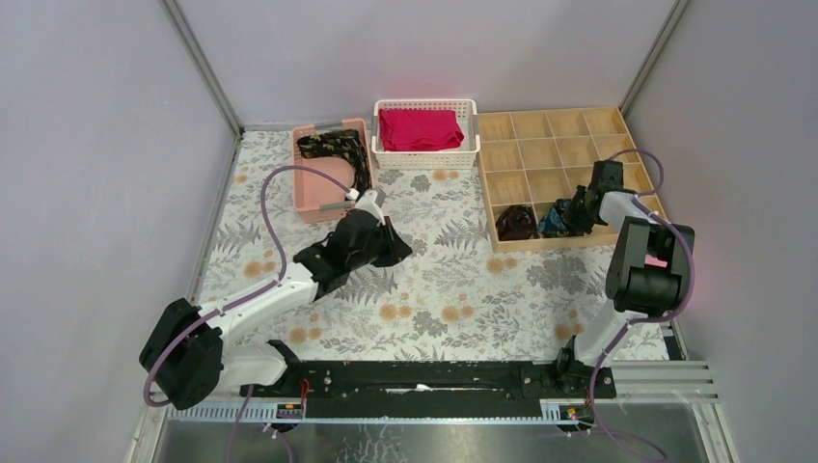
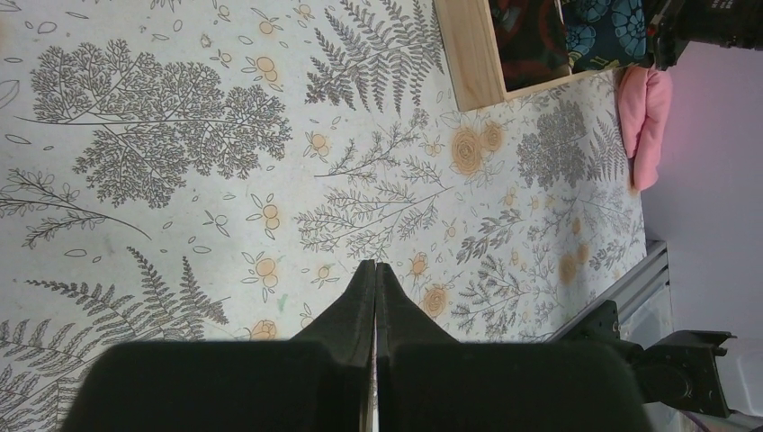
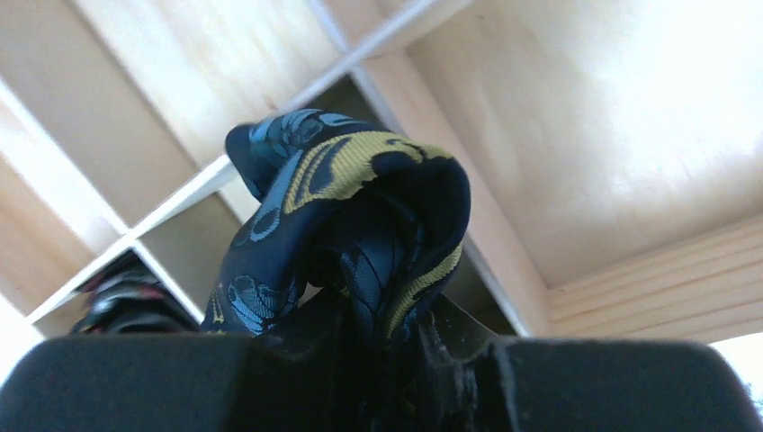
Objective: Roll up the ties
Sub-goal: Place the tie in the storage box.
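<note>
Black rail (image 1: 424,378) with both arm bases at the near edge; the right arm reaches into the wooden tray (image 1: 540,125) with a rolled tie.

Far right, the right gripper (image 1: 582,214) is clamped on the blue-and-gold tie (image 3: 351,216), a loose coil bulging out past its fingers. It is at the near row of the tray, second compartment from the left; I cannot tell whether the coil rests on the compartment floor. A dark red-patterned coil (image 1: 516,222) sits in the compartment just to its left. The left gripper (image 2: 375,270) is clenched tight on nothing, over the fern-print cloth (image 1: 453,280) at mid-table. A flat black-and-gold tie (image 1: 338,149) lies in the pink bin (image 1: 299,183) at far left, beside the white basket (image 1: 424,159) that holds a folded red cloth (image 1: 420,128).
</note>
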`<state>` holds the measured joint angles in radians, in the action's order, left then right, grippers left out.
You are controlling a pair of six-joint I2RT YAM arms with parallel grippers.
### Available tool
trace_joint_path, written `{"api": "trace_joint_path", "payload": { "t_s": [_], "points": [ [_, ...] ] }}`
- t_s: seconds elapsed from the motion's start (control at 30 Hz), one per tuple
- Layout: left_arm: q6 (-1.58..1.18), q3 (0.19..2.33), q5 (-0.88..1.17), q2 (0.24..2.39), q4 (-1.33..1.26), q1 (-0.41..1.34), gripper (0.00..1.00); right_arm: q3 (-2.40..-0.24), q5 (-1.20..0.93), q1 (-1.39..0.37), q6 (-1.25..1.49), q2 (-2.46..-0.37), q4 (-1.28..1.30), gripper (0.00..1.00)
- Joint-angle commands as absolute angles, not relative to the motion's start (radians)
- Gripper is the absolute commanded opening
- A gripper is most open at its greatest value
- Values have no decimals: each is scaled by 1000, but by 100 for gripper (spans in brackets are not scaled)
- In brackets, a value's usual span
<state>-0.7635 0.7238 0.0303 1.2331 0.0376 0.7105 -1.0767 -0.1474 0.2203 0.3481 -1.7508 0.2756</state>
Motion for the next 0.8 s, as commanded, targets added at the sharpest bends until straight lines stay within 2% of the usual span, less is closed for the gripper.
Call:
{"api": "trace_joint_path", "payload": {
  "t_s": [0.0,0.5,0.77],
  "points": [
    [-741,708,57,1253,-24,704,0,-1134,71,194,279,-1831,456,0],
    [-736,690,77,1270,-41,704,0,-1269,582,11,292,-2009,619,0],
    [-730,690,80,1279,-46,704,0,-1295,640,5,313,-2097,700,0]
  ]
}}
